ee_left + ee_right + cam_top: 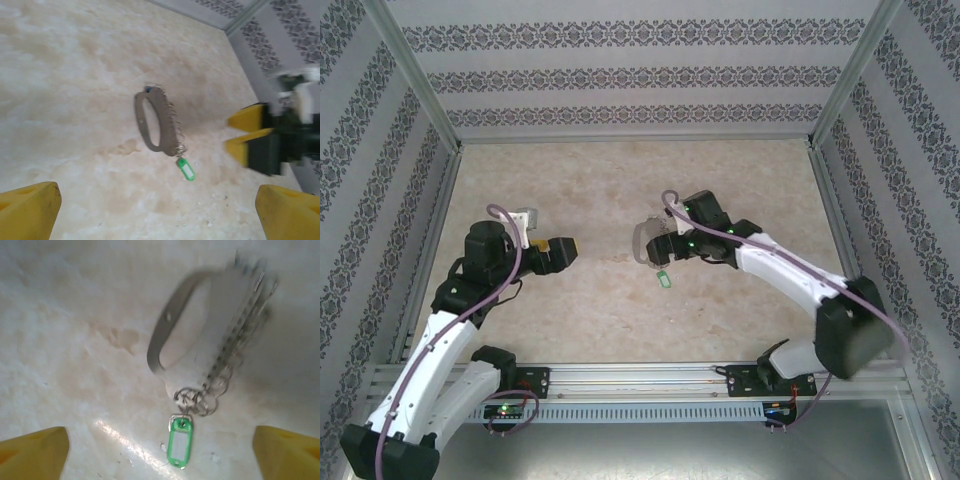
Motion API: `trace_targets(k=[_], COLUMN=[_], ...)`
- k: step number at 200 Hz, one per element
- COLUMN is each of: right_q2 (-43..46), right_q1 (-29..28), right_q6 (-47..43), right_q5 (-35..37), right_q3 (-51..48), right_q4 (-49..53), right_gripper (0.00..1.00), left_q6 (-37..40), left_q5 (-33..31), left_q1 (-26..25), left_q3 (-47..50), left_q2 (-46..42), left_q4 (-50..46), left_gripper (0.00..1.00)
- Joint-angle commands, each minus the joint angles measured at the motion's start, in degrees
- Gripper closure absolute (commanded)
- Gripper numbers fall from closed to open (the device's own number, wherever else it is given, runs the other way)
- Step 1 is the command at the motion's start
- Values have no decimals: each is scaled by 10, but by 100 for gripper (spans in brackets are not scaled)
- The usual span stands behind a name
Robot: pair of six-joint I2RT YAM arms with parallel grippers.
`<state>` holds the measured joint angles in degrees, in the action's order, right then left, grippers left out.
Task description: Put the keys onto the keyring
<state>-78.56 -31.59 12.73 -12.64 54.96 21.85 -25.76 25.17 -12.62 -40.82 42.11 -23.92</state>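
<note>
One grey keyring (225, 330), a long loop fringed with small rings, lies on the table (600, 180); one green-tagged key (180, 442) touches its 6 o'clock end. Left gripper (157, 195) and right gripper (160, 436), my two, both spread, empty.

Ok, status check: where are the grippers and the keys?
Left gripper open, empty, back from keyring. Right gripper open, empty, near keyring. Green-tagged keys at keyring's end, against its small rings; linked or not, cannot tell. No obstruction seen.

A pale marbled worktop (620, 180) bears a faint brown stain (122, 337); patterned walls (640, 60) and aluminium posts (415, 70) box it in.
</note>
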Motion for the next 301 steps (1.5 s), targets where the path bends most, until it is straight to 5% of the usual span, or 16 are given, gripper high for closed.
trace_targets(k=[1,24,52,96,143,177,205,238,257,301], right_q2=[73,164,266,182,41,-61,-89,-84,-82,-78], right_q1=[20,104,203,297,315,301,306,297,296,296], right_q6=[-61,-66,-17,-17,-72,-96,-87,-95,-97,-103], right_q5=[67,76,195,208,226,205,216,227,228,208], right_q3=[-34,-83,-204,-309,-310,-298,-346,-337,-336,-335], right_q4=[-8,-46,-186,-424,-571,-661,-779,-752,-746,-739], right_gripper=[2,2,2,2,2,2,2,2,2,2], left_q6=[-12,25,68,224,293,252,227,249,258,266], left_q5=[-142,-195,-305,-390,-332,-291,-237,-210,-247,-220], left_q1=[4,5,7,16,43,98,109,108,116,126], left_q3=[4,8,-6,40,42,7,35,60,115,164], left_q2=[-11,26,152,323,447,519,499,381,353,418], left_q4=[-53,7,96,394,600,619,638,505,543,679], left_gripper=[0,0,0,0,0,0,0,0,0,0])
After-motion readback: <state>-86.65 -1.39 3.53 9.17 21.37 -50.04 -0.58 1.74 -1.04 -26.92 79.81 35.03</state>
